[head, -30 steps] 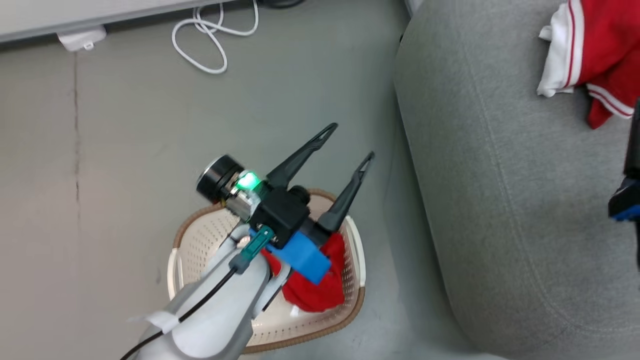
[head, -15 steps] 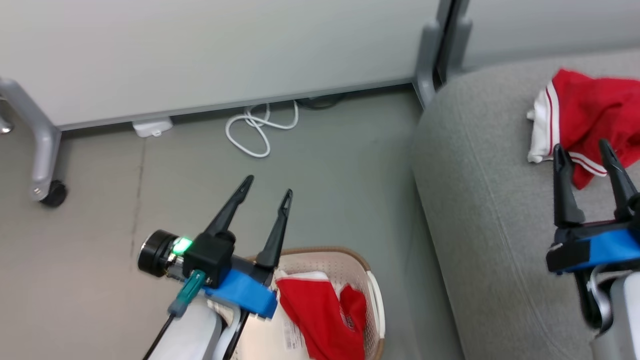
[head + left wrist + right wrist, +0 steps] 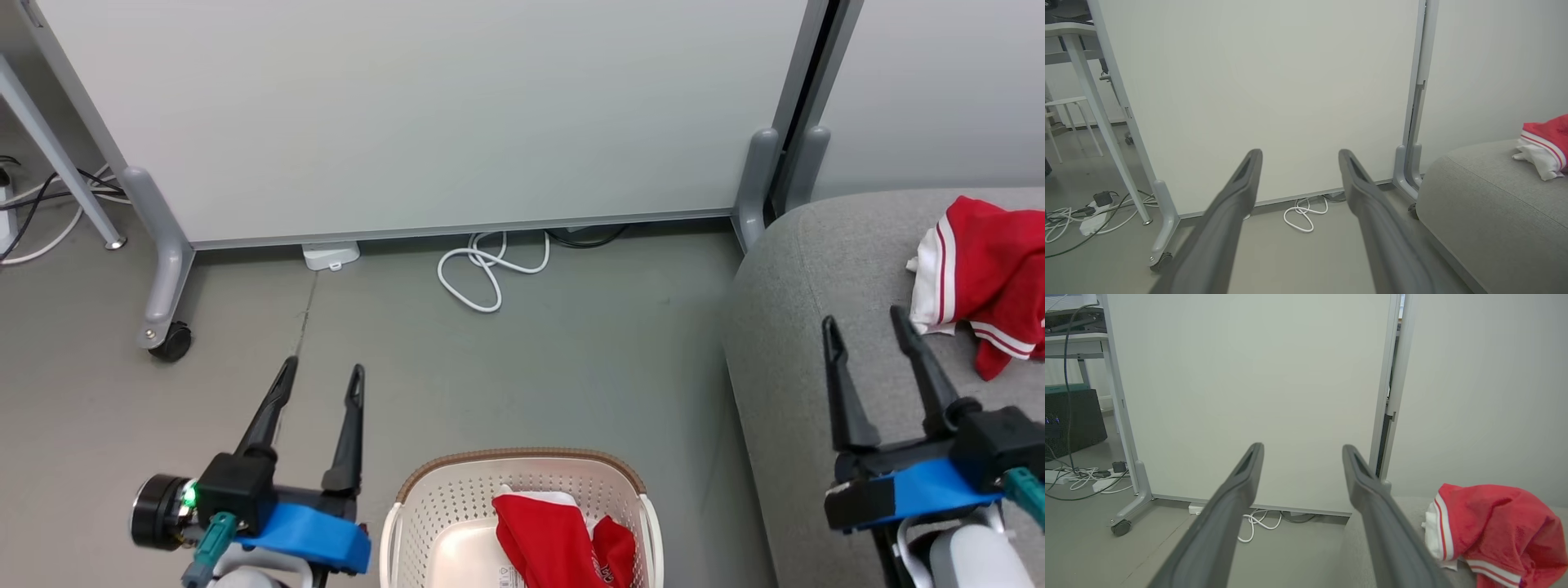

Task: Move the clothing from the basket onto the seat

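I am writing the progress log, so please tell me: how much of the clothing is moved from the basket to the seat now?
Done: one red garment lies on the grey seat. In hand: nothing; the left pincer and the right pincer are both open and empty. Left: the other red garment lies in the basket and is not yet picked up. About half looks done.

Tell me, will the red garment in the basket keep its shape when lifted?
Probably not: the red garment lies crumpled in the basket, so it should droop. It looks thin, so likely light. A hanging end might snag the rim.
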{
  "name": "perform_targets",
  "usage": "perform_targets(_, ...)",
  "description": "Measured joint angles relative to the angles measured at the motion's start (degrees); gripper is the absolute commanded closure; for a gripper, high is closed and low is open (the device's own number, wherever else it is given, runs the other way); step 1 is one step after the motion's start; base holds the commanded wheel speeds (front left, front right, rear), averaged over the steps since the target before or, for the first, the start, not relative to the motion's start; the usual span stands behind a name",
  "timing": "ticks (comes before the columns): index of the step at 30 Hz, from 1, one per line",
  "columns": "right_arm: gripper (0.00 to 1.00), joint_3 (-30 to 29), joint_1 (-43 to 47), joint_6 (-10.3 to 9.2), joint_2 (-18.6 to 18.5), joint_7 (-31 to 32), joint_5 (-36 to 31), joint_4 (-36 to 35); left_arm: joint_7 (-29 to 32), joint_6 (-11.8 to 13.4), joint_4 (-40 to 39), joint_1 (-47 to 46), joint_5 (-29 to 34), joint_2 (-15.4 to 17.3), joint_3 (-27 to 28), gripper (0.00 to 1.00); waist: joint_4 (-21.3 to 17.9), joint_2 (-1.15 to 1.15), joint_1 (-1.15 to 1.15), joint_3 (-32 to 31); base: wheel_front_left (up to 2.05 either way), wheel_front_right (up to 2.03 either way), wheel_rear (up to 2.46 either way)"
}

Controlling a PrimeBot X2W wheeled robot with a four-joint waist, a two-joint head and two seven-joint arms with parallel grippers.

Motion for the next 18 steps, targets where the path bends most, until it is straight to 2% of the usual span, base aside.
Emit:
perform_targets(8,0.0,0.2,5.7,0.0,2.4,0.0,-0.8,-3.1,0.0,-0.1,-1.7,3.5,1.3,-0.5,5.1,0.0,0.7,0.0,0.0,-0.8,0.0,0.0,0.0)
perform_targets(18,0.0,-0.8,10.9,0.0,3.2,0.0,-0.9,-5.0,0.0,-1.5,-2.3,5.4,3.3,-2.4,7.3,0.0,0.3,0.0,0.01,-1.5,0.0,0.0,0.0)
